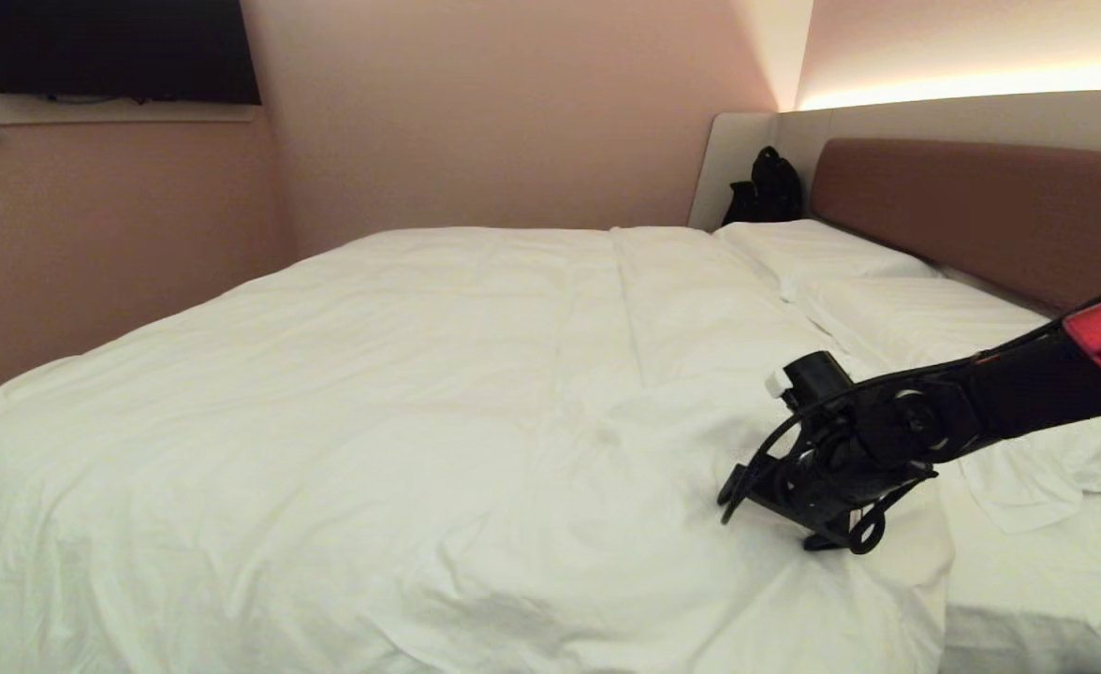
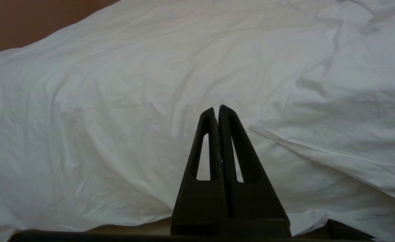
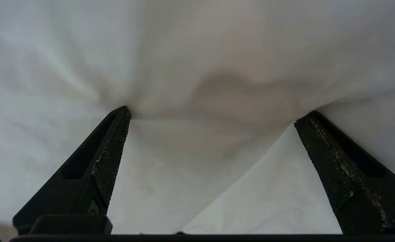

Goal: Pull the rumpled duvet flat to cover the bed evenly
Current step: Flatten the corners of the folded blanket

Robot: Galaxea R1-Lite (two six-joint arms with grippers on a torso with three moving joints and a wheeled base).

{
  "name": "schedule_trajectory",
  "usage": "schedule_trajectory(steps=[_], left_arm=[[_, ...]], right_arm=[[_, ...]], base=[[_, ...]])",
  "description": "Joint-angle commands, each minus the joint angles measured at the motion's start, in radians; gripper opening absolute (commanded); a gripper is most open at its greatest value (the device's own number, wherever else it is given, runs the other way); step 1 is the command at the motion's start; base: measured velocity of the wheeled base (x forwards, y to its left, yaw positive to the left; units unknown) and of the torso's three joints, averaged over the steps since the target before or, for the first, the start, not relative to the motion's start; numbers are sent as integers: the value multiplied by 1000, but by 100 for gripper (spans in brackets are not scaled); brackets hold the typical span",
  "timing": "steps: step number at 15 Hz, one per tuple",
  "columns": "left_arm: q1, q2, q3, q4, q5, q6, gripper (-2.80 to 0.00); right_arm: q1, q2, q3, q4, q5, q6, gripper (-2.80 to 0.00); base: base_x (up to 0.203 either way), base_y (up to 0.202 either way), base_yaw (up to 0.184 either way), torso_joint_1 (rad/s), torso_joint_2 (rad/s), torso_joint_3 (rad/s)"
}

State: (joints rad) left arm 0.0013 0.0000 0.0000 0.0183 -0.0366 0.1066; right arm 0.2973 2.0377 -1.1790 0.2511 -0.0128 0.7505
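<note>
1. In the head view you see the duvet (image 1: 438, 402) spread over most of the bed (image 1: 1028, 646), white and puffy, with soft creases and one long seam running from the pillow end toward you. Its near corner is rumpled and folded, stopping short of the pillows (image 1: 850, 271) below the brown headboard (image 1: 981, 215). Your right gripper (image 1: 747, 491) comes in from the right and sits low on that folded corner, fingertips pointing at the quilt's edge.

2. In the left wrist view your left gripper (image 2: 217, 111) has its two fingers pressed together with nothing between them. Beyond the fingertips the duvet (image 2: 117, 101) hangs over the bed's side in broad wrinkles; to one side of the fingers a folded flap lies on top with a clear hem.

3. In the right wrist view your right gripper (image 3: 211, 112) stands spread wide and grips nothing. Both fingertips (image 3: 122, 116) touch the duvet (image 3: 197, 60), which bulges and dents between them; just nearer than the tips, a flatter white layer shows under the fold.
</note>
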Motion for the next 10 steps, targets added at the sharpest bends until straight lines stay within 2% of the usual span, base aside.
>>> schedule_trajectory(steps=[1,4,9,10], left_arm=[[0,0,0,0,0,0,-280],[0,0,0,0,0,-1,-280],[2,0,0,0,0,1,-280],[0,0,0,0,0,-1,-280]], right_arm=[[-24,103,-23,2,-3,-10,0],[-41,138,-62,44,-10,-56,0],[-41,160,-104,101,-10,-67,0],[-41,163,-111,111,-10,-71,-280]], base=[[0,0,0,0,0,0],[0,0,0,0,0,0],[0,0,0,0,0,0],[0,0,0,0,0,0]])
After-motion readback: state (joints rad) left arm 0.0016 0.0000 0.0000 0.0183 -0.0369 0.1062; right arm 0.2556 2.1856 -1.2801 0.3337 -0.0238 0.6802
